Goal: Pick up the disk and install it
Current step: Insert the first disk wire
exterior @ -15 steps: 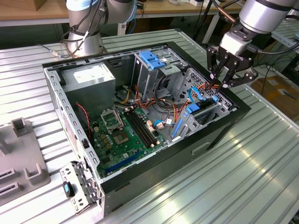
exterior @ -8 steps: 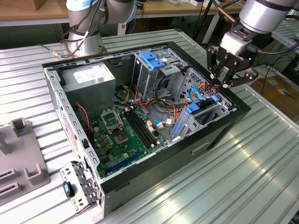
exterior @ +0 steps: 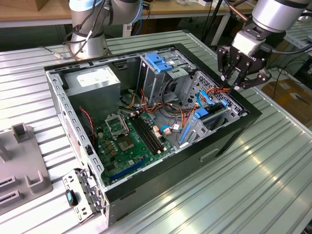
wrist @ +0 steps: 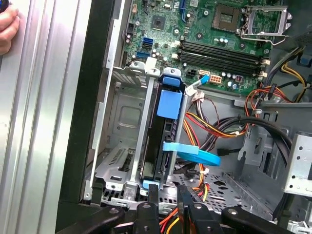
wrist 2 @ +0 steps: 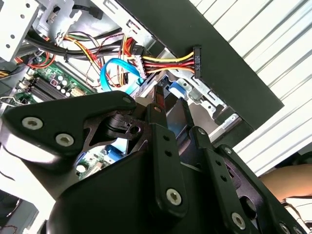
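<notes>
The disk (wrist: 165, 139) stands on edge in the metal drive cage (wrist: 122, 117) at the case's side wall, its bright blue rail (wrist: 169, 103) along the upper edge. In the exterior view the disk (exterior: 208, 116) sits low in the cage at that view's right. My gripper (exterior: 235, 84) hovers just above that corner of the case, apart from the disk. In both wrist views the gripper (wrist: 168, 192) (wrist 2: 170, 100) has its black fingers drawn close together with nothing between them.
The open computer case (exterior: 229, 139) lies on a ribbed metal table (exterior: 253, 195). Inside are a motherboard (exterior: 129, 139), a grey power supply (exterior: 92, 80), an upper blue bracket (exterior: 161, 61) and loose wires (wrist: 219, 129). A blue flat cable (wrist: 195, 155) curls beside the cage. A person's hand (wrist: 6, 27) rests on the table.
</notes>
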### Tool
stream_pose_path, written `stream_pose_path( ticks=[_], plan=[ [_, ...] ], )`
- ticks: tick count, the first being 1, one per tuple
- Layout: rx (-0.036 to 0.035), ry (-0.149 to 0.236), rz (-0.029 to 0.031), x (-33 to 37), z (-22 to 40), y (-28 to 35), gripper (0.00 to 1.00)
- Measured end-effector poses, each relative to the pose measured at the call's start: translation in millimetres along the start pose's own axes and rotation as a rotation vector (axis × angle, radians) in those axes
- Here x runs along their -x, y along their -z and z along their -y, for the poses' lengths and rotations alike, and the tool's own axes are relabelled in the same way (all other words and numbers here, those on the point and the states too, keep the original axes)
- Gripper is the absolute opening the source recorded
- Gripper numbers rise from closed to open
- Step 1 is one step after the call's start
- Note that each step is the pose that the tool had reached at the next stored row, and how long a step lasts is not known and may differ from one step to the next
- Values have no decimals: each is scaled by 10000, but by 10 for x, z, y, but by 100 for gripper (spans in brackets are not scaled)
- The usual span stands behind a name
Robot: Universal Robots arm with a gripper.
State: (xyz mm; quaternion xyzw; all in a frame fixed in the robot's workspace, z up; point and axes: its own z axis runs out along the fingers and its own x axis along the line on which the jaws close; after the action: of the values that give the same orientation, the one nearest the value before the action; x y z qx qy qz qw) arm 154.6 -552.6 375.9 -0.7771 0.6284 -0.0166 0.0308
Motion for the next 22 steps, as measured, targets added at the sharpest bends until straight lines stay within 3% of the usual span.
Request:
stream_pose_path(
  ticks=[8, 14, 22],
  plan=[
    [8, 557, 38, -38, 178, -12, 30],
    [8, 574, 40, -42, 197, -14, 30],
    [9, 671, 46, -52, 268, -18, 30]
  ],
)
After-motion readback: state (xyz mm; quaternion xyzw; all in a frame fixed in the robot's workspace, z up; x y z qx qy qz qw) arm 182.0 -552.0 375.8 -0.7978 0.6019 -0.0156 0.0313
